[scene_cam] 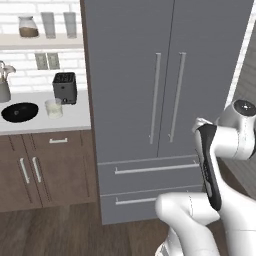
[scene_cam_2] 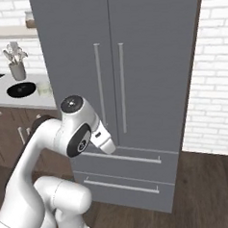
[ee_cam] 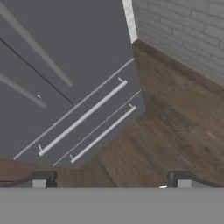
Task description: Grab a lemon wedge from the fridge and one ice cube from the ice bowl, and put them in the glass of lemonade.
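Matte grey fridge (scene_cam: 130, 75) (thin silver metal handles), wood-plank floor (ee_cam: 175, 122)

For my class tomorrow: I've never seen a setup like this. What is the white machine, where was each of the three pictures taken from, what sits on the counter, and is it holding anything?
This is a rendered kitchen. The white machine is a robot arm on a base that can drive. Two pictures come from cameras on that base, behind the arm to its left and right. The third looks along the gripper, whose two dark tips stand wide apart, open and holding nothing, aimed at the fridge drawers and wooden floor. The tall grey fridge is closed. On the white counter beside it sit a black ice bowl, a glass of lemonade, a black toaster and a grey utensil cup.
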